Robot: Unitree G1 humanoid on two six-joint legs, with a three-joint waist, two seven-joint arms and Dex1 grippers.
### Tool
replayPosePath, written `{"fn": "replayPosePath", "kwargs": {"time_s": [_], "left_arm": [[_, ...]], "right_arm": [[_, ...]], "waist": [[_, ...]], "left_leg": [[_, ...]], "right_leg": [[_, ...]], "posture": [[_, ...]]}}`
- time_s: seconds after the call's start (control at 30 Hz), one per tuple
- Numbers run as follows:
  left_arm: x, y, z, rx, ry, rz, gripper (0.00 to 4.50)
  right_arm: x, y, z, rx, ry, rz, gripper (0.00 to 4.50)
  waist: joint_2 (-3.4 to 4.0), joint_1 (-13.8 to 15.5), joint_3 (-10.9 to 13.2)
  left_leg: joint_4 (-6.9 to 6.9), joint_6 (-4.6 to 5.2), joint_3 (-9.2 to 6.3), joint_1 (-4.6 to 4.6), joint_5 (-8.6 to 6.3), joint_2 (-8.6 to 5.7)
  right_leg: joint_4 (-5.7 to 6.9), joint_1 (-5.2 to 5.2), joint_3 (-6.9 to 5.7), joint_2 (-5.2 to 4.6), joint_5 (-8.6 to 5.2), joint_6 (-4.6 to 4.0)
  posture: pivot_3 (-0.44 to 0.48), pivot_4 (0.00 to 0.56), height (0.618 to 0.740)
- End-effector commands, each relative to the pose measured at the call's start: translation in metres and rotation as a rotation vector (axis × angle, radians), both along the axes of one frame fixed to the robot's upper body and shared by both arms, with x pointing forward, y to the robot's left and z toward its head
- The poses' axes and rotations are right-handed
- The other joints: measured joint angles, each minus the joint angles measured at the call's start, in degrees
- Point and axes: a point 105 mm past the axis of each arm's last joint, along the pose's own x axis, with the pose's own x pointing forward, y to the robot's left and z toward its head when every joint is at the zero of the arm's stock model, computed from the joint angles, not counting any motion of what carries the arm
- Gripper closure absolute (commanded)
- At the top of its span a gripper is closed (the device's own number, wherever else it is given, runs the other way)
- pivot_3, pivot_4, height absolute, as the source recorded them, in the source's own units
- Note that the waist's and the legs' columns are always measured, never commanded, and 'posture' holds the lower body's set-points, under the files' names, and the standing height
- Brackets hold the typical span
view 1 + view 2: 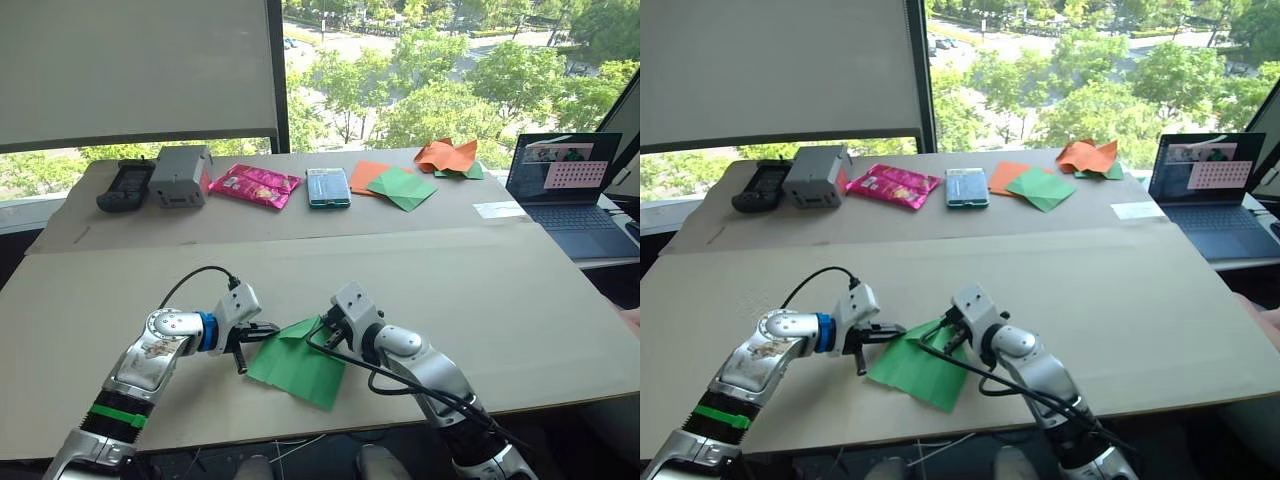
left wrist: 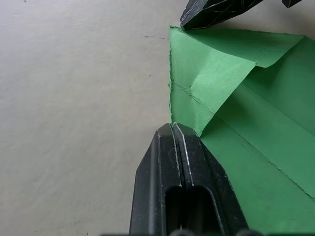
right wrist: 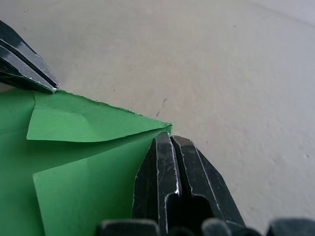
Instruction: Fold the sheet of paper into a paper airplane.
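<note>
A pale cardboard-covered table (image 1: 520, 300) stands before a window with trees beyond. Along its far edge lie a dark handset (image 1: 124, 186), a grey box (image 1: 181, 175), a pink packet (image 1: 254, 185), a teal pack (image 1: 328, 187), flat orange-and-green sheets (image 1: 393, 184), crumpled orange paper (image 1: 447, 155) and a laptop (image 1: 567, 190). The sheet of paper (image 1: 298, 365), bright green and partly folded, lies flat at the near centre of the table. The left gripper (image 1: 258, 337) meets its far-left corner, the 2 fingers pressed together with the tips at the paper's edge. The right gripper (image 1: 322, 328) meets the far-right corner, its fingers likewise together, their tips against the folded flap. Neither gripper clearly clamps the paper. Risk, as a judgement: with both tips bearing on 1 thin edge, a sideways push may slide the whole sheet rather than crease it, or tear the ragged edge, leaving a skewed fold.
</note>
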Motion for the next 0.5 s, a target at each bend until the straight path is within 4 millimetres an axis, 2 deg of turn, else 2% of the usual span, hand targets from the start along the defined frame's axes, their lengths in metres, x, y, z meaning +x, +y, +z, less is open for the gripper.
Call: {"fn": "replayPosePath", "kwargs": {"time_s": [0.03,0.17,0.4,0.5], "left_arm": [[-0.011,0.019,-0.023,0.058,0.111,0.06,4.46],[-0.011,0.021,-0.017,0.056,0.091,0.071,4.46],[0.006,0.009,0.036,-0.045,-0.032,0.064,4.46],[0.009,0.001,0.048,-0.084,-0.043,0.032,4.46]], "right_arm": [[0.004,0.0,0.0,-0.014,-0.008,0.006,4.5],[0.005,0.001,0.0,-0.013,-0.01,0.012,4.5],[0.003,0.004,-0.001,-0.008,-0.011,0.038,4.5],[0.002,0.007,0.0,-0.012,-0.017,0.066,4.5]], "waist": [[-0.01,0.0,0.0],[-0.01,0.0,0.0],[-0.16,0.2,0.4],[-0.27,0.2,0.5]], "left_leg": [[0.0,0.0,0.0,0.01,0.0,0.0],[0.0,-0.01,0.0,0.02,-0.01,0.0],[-0.01,-0.04,0.0,-0.04,-0.02,0.0],[-0.01,-0.04,0.0,-0.1,-0.03,0.0]], "right_leg": [[0.0,0.0,0.0,0.0,0.0,0.0],[0.0,-0.02,0.0,0.0,0.0,0.0],[-0.03,-0.11,-0.01,-0.02,0.0,-0.01],[-0.04,-0.15,-0.02,-0.02,0.0,-0.01]], "posture": [[0.0,0.15,0.721],[0.0,0.15,0.721],[0.0,0.15,0.721],[0.0,0.15,0.721]]}}
